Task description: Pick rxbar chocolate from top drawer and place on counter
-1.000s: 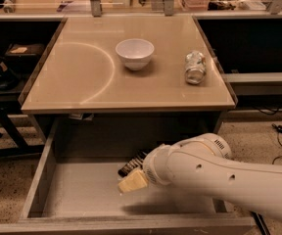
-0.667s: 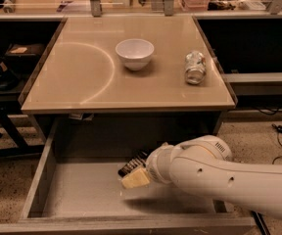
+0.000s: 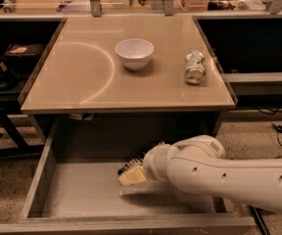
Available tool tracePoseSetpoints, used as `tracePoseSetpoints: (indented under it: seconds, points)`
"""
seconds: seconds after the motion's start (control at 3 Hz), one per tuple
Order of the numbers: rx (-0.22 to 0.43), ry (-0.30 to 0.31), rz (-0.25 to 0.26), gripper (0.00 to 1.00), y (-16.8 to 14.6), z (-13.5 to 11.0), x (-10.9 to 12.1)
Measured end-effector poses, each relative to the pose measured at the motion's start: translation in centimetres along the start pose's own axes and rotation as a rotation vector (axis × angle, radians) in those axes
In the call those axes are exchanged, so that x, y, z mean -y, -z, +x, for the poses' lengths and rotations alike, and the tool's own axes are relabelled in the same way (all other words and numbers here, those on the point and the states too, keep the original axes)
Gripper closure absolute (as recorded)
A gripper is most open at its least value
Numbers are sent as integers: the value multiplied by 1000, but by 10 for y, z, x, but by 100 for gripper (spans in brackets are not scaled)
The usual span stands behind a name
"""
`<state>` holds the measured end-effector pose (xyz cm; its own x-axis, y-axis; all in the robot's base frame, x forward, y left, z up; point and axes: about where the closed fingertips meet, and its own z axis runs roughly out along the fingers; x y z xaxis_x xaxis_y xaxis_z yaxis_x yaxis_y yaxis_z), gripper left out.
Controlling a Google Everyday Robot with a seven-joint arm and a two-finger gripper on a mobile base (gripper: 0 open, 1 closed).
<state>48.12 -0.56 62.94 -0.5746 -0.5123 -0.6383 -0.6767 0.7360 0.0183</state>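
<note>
While inside the top drawer (image 3: pixel 77 192), the gripper (image 3: pixel 131 172) touches rxbar chocolate (image 3: pixel 129 164).

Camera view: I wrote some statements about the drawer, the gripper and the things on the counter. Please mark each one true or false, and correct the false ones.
1. The top drawer is pulled open. True.
2. The white bowl stands upright on the counter. True.
3. The gripper hovers over the counter. False: it is down inside the open drawer, below the counter's front edge.
4. The can stands upright, left of the bowl in the picture. False: it lies on its side, right of the bowl.
5. The bowl and the can do not touch. True.
</note>
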Motion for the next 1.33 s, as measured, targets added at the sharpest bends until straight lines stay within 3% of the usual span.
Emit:
tracePoseSetpoints:
  seconds: [1.33]
  points:
    - [39, 74, 23, 0, -4, -5, 11]
